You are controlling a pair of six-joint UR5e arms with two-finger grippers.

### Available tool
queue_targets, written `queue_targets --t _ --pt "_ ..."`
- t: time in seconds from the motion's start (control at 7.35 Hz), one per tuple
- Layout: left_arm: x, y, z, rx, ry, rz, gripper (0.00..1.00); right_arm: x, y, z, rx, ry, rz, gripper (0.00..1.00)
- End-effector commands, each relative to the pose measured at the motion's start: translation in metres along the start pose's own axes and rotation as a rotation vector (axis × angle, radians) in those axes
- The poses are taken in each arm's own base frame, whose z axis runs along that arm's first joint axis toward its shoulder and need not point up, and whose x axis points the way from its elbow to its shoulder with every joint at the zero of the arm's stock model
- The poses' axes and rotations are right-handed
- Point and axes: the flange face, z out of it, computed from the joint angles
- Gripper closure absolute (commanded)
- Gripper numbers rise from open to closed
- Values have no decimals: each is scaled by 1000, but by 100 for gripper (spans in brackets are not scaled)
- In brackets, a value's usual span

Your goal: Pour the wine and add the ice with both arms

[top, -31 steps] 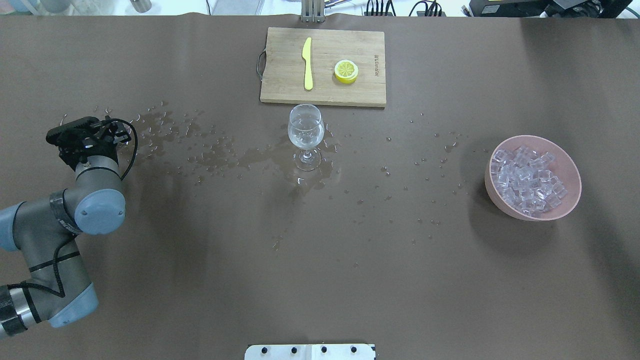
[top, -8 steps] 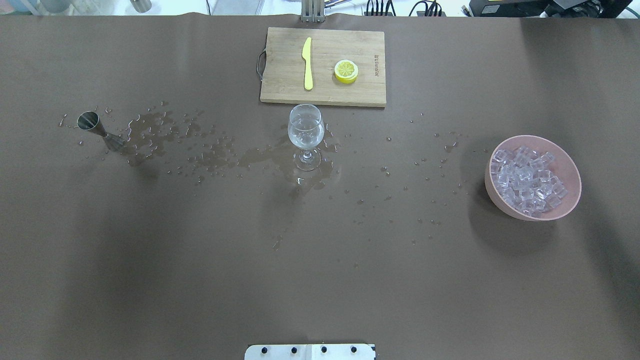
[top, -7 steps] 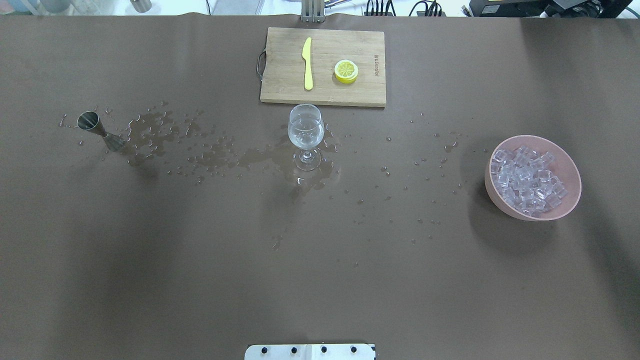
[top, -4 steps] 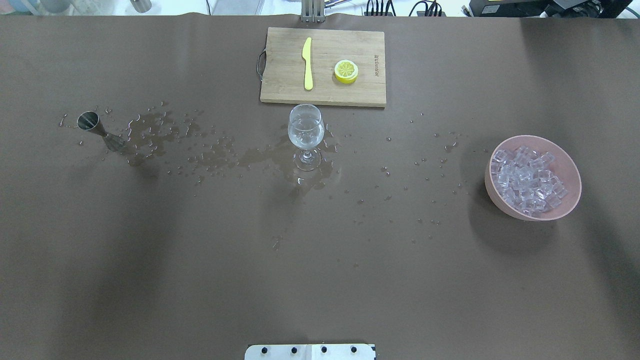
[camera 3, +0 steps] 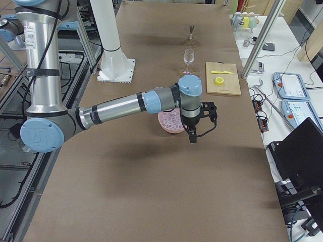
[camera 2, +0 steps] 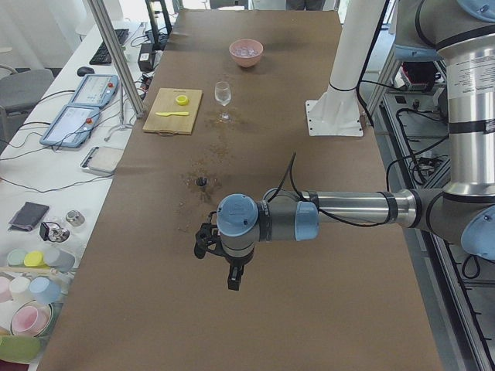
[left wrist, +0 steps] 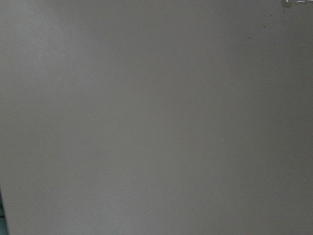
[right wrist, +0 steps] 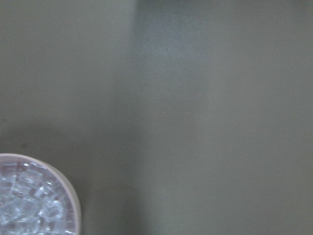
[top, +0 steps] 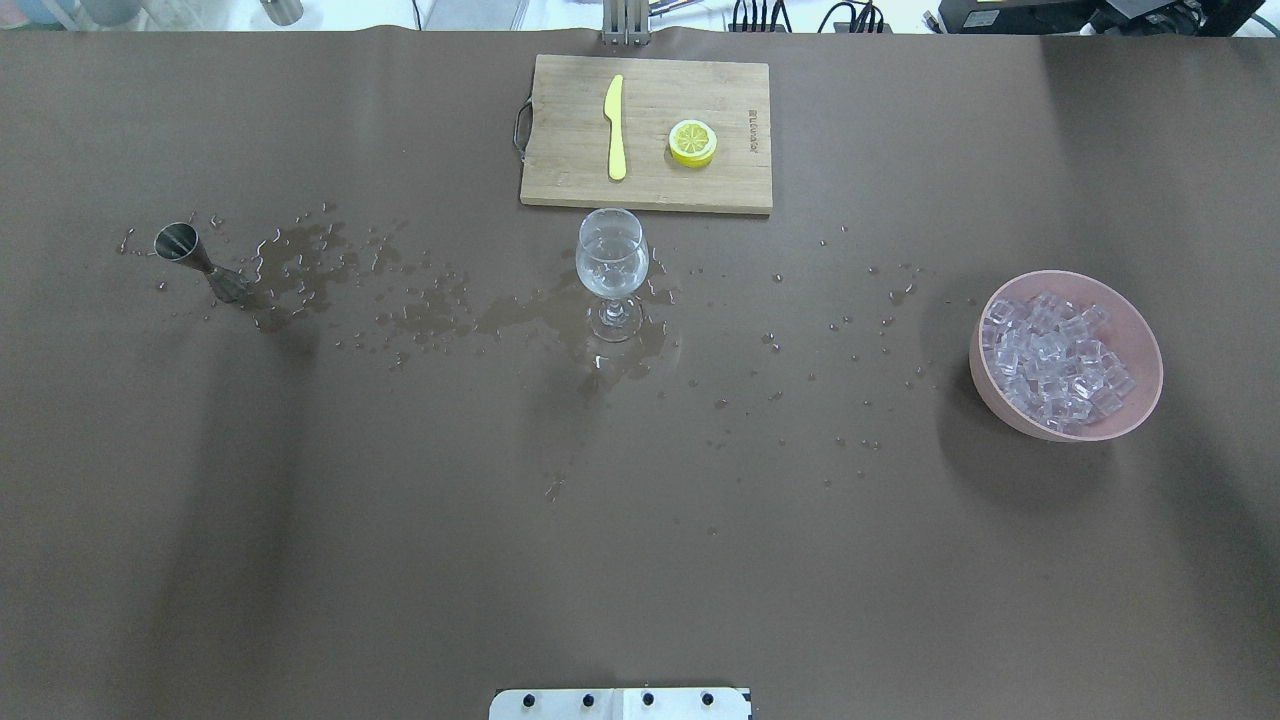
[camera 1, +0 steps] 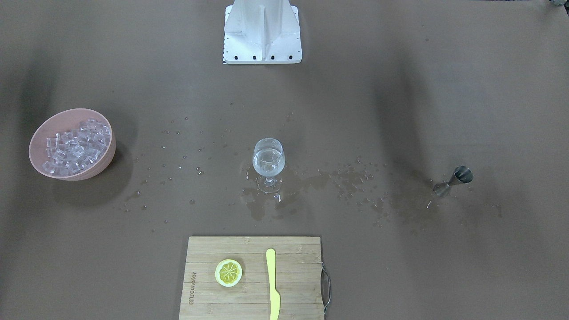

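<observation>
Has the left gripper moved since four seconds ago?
Yes. The left gripper was at the jigger in the overhead view; it is now out of that view and, in the exterior left view, hangs nearer the camera than the jigger.

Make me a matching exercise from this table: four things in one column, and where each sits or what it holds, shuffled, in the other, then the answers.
1. clear stemmed wine glass
2. pink bowl
3. yellow plastic knife
4. small steel jigger

A. on the wooden cutting board
B. far toward the robot's left
C. holds heaped clear ice cubes
D. holds a little clear wine, mid-table

Pairs: 1-D, 2-C, 3-A, 4-B.
</observation>
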Motion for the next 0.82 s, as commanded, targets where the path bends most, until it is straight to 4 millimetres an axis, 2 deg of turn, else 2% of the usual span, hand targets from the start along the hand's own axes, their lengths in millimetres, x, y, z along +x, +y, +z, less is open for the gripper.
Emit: queue_targets --t 0.0,0.14,0.27,0.41,0.54,0.68 --pt "6 2 -5 16 31 -60 2 -118 15 11 -8 -8 99 0" --pt "6 2 -6 28 29 -46 2 -171 28 29 -6 22 154 0" --pt "5 3 -4 39 27 -32 2 -215 39 58 5 50 175 0" --pt "5 2 -5 42 25 -28 2 -241 52 81 27 62 95 0" --pt "5 2 -5 42 25 -28 2 -249 60 91 28 47 62 0" --pt "5 2 -5 42 25 -28 2 -240 67 100 17 75 63 0"
